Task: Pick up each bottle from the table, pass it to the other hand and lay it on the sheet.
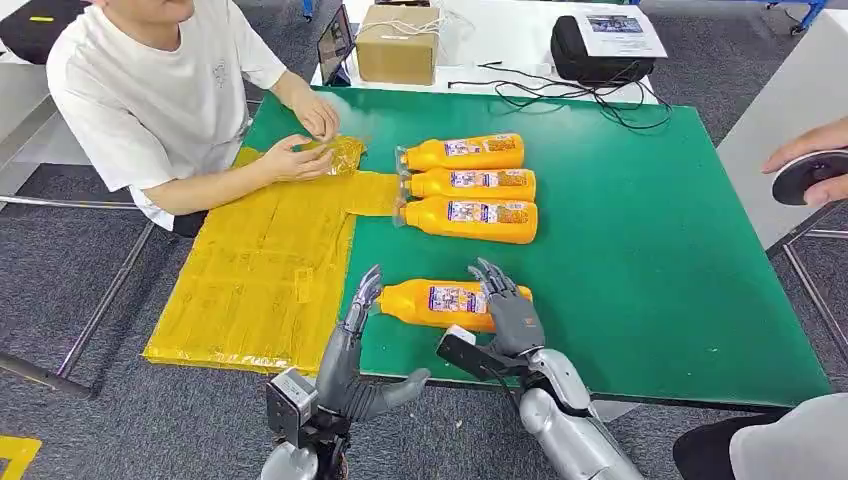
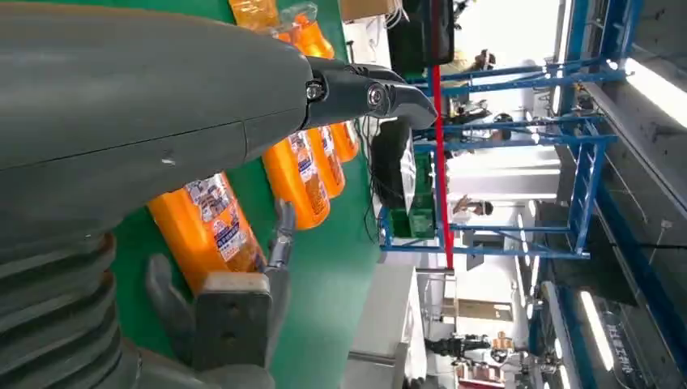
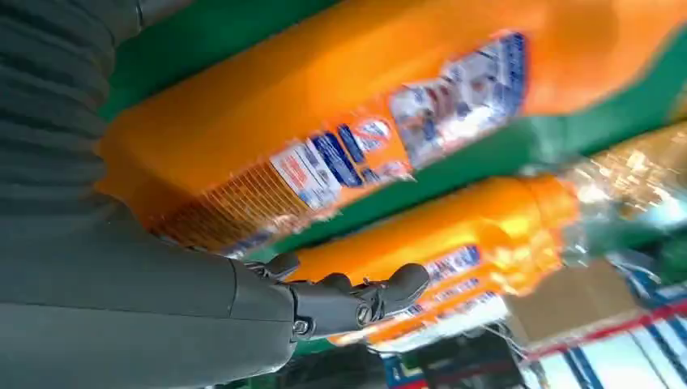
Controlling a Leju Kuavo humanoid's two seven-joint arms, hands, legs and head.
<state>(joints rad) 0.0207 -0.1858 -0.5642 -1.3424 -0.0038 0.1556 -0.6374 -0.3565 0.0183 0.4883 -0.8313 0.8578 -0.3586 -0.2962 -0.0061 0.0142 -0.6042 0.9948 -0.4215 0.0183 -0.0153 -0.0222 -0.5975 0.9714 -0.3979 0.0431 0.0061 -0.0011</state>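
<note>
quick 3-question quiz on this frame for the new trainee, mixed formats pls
1. True or false: the nearest bottle already lies on the yellow sheet.
2. How many orange bottles lie side by side in the row farther up the green mat?
3. Multiple choice: where is the right hand? A) at the base end of the nearest bottle B) on the cardboard box C) on the yellow sheet

Key
1. False: it lies on the green mat, between the left hand and the right hand.
2. Three.
3. A
</note>
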